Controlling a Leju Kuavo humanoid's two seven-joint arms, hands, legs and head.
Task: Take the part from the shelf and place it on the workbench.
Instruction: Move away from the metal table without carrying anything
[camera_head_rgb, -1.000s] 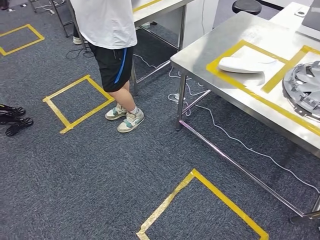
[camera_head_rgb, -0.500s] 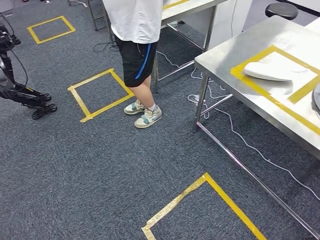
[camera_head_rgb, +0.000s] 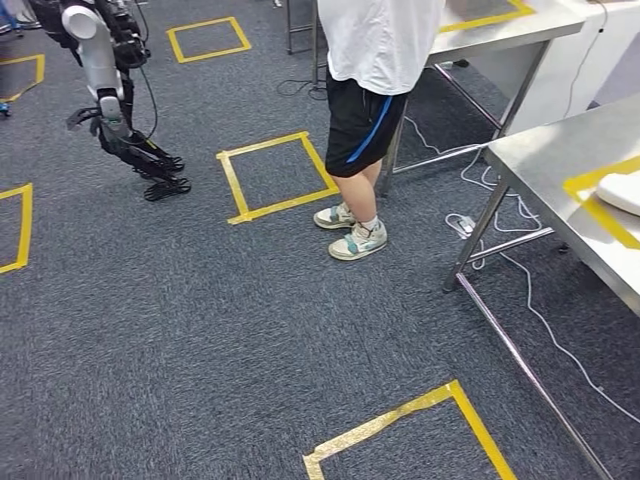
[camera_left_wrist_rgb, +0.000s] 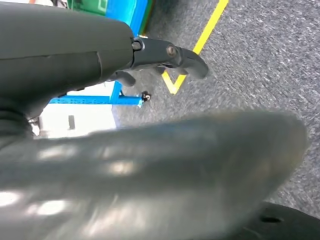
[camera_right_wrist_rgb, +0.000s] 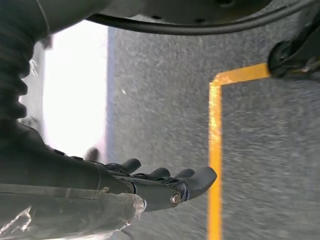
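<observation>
Both hands hang open and empty, left hand (camera_left_wrist_rgb: 166, 52) and right hand (camera_right_wrist_rgb: 166, 185) over carpet, surface (camera_head_rgb: 543, 160) edge at 3 o'clock, person (camera_head_rgb: 370, 120) at 12.

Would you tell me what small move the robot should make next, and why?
Probably a turn to the left, toward the blue shelf frame that the left wrist view shows nearby. Both the left robot hand and the right robot hand look empty, so nothing is picked up yet. The workbench lies off to the right, and a person stands ahead.
</observation>
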